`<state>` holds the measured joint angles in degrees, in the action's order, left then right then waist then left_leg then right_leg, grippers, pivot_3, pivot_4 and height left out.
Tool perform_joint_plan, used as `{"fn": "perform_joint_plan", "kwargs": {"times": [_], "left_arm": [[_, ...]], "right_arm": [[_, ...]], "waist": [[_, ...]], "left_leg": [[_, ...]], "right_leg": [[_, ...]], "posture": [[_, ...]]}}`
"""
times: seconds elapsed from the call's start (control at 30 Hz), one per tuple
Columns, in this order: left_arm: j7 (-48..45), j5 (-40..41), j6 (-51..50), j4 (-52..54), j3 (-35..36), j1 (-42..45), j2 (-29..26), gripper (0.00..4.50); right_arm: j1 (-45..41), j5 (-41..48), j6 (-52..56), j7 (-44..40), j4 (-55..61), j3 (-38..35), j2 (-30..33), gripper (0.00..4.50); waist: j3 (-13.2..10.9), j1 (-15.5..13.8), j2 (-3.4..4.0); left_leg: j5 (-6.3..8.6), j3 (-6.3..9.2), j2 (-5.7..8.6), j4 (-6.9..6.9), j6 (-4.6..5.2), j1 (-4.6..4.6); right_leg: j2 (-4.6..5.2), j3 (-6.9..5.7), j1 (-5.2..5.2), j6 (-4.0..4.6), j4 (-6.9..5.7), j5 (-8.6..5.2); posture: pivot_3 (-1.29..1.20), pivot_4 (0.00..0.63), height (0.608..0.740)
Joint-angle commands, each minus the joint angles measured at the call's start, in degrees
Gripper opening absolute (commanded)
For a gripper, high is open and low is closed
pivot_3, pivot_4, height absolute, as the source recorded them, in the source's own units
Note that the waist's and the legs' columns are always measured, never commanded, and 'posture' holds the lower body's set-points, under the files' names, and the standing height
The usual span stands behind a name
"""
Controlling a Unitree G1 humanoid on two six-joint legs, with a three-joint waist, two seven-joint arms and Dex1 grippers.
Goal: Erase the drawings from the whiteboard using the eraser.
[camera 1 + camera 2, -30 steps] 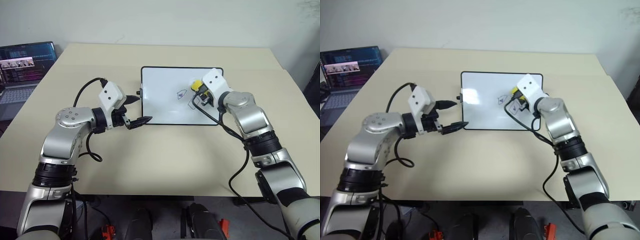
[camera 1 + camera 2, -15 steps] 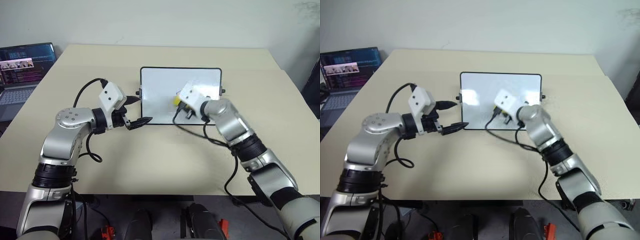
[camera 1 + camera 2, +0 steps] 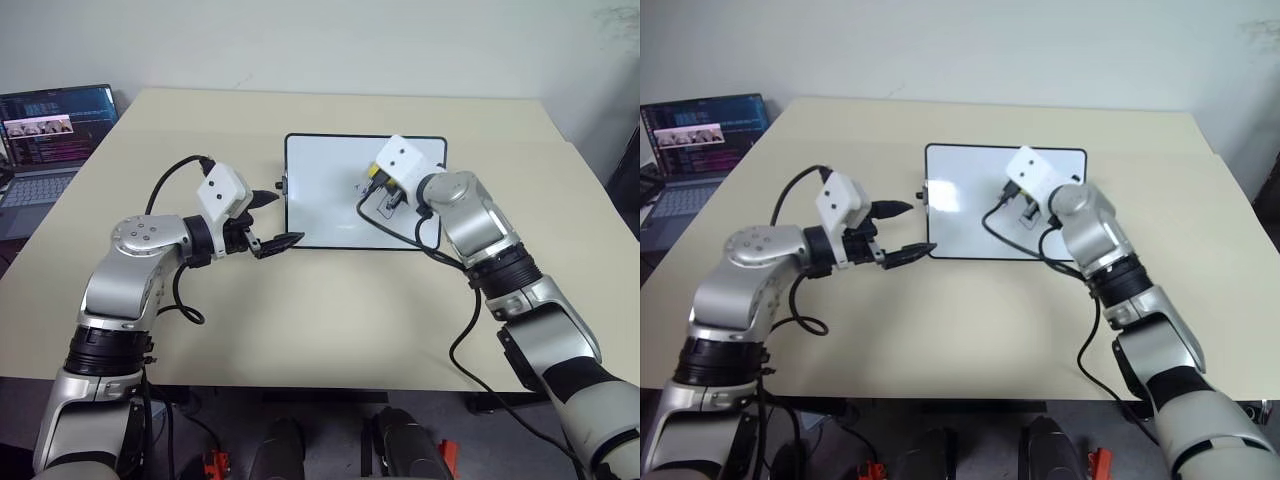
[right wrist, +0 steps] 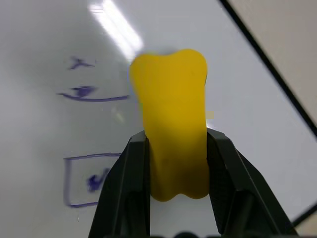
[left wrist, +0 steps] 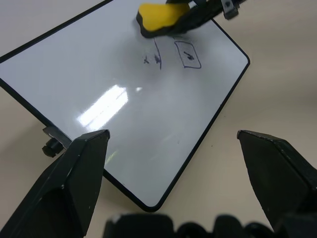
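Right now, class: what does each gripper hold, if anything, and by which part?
The right gripper is shut on the eraser, its two fingers pinching the near end's opposite sides, above the whiteboard. The left gripper is open and holds nothing.

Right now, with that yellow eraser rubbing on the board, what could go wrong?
The right pincer squeezes the eraser hard enough to dent it, so it might twist or pop out. The whiteboard lies loose on the table, and the left pincer sits open beside it, so a wipe may shove it. Leftover marks could be missed.
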<state>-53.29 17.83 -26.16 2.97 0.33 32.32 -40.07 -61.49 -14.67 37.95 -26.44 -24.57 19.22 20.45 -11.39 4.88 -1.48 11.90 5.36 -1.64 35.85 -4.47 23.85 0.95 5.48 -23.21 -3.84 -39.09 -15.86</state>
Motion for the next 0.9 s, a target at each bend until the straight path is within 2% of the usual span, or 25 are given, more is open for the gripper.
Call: {"fn": "perform_joint_plan", "kwargs": {"times": [0.03,0.4,0.53,0.77,0.9], "left_arm": [[0.0,0.2,0.7,1.2,0.5,1.4,-0.1,4.50],[-0.2,-1.3,1.3,-0.1,-0.3,0.5,-0.7,4.50],[-0.4,-1.7,1.5,-0.4,-0.2,0.3,-0.6,4.50],[-0.2,-1.5,1.4,-0.3,0.0,0.4,-0.6,4.50],[-0.1,-1.5,1.4,-0.3,0.0,0.4,-0.6,4.50]], "right_arm": [[1.3,-1.3,0.7,-0.5,-0.3,0.1,1.1,1.14],[8.7,-0.7,4.9,-12.2,13.0,7.6,0.8,1.14],[7.7,-1.2,4.4,-10.5,11.1,6.4,0.1,1.14],[0.0,-1.9,-0.3,3.0,-0.2,-0.5,-2.5,1.14],[-0.6,-2.3,-0.5,3.2,-2.1,0.0,-2.8,1.14]], "waist": [[0.0,0.0,0.00],[0.0,0.3,-0.01],[0.0,0.2,-0.01],[0.0,0.1,-0.01],[0.0,-0.1,-0.01]], "left_leg": [[0.00,0.00,0.00,0.00,0.00,-0.01],[0.00,0.03,-0.02,0.02,0.00,-0.05],[0.00,0.04,-0.02,0.05,0.00,-0.04],[-0.03,0.04,-0.03,0.08,0.00,-0.04],[-0.03,0.05,-0.02,0.05,0.00,-0.01]], "right_leg": [[0.00,0.01,0.00,0.00,0.00,0.00],[-0.05,0.01,0.02,0.00,-0.03,0.00],[-0.05,0.02,0.03,0.00,-0.02,0.00],[-0.06,0.02,0.02,0.01,-0.04,0.05],[-0.06,0.01,0.02,0.00,0.01,0.06]], "posture": [[0.00,0.150,0.740],[0.00,0.150,0.740],[0.00,0.150,0.740],[0.00,0.150,0.740],[0.00,0.150,0.740]]}}
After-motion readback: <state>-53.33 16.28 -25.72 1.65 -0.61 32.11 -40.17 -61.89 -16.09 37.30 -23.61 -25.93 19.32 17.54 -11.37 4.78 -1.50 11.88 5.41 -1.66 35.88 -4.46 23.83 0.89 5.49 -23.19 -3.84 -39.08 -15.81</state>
